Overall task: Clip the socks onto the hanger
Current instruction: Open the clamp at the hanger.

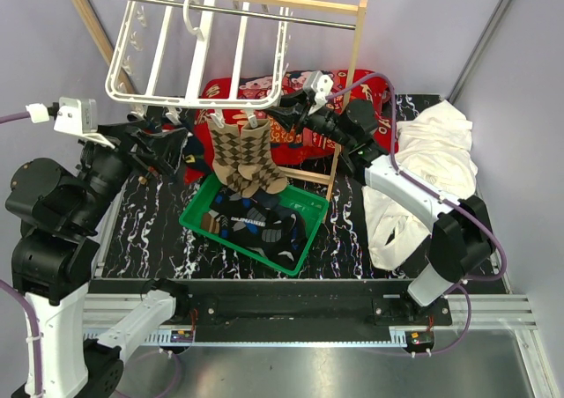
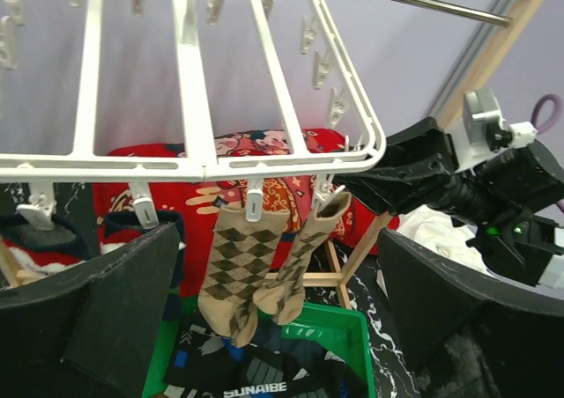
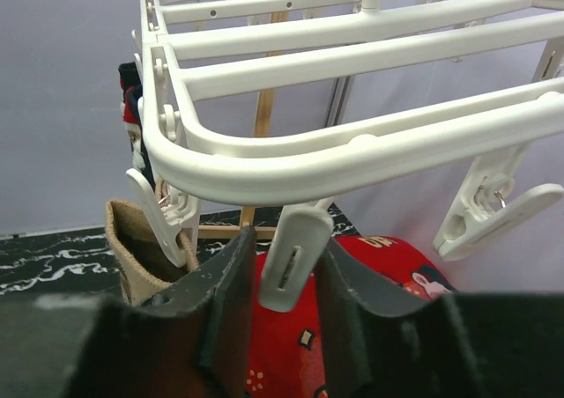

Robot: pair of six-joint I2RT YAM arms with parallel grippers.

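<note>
Hangs at 12 o'clock over the table, hooked on the metal rod (image 1: pixel 326 19) of the wooden rack: white plastic slatted drying hanger (image 2: pixel 189 63), tilted, near rail low. Clipped along that near rail, two brown-tan argyle socks (image 2: pixel 236 266), toes down over the green plastic basket (image 1: pixel 196 206) at 6 o'clock below them. Inside it, a heap of dark navy and black socks (image 1: pixel 260 226), none clipped. Right gripper (image 3: pixel 284 244) at the hanger's 4 o'clock corner, narrow, pinched round one dangling white plastic clip (image 3: pixel 293 266), pads seeming to touch both its sides, no sock in it. Left gripper (image 1: pixel 181 151) at 8 o'clock of the hanger, spread wide, holding nothing. Risks:
- Squeezes a clip with no sock ready, so nothing to feed in without a fetch from the basket by the left.
- Could slip off the smooth clip tab with an off-centre pinch, letting it snap shut.
- Could shove the rail and set the frame swinging on its hook, being only hung, not fixed. Likely to jolt the argyle pair or carry the clip off target.
- Brown cuff just at 9 o'clock of the right fingers in the wrist view, easy to snag.
- Left reach to the basket passes under the dangling pair and could drag them off.
</note>
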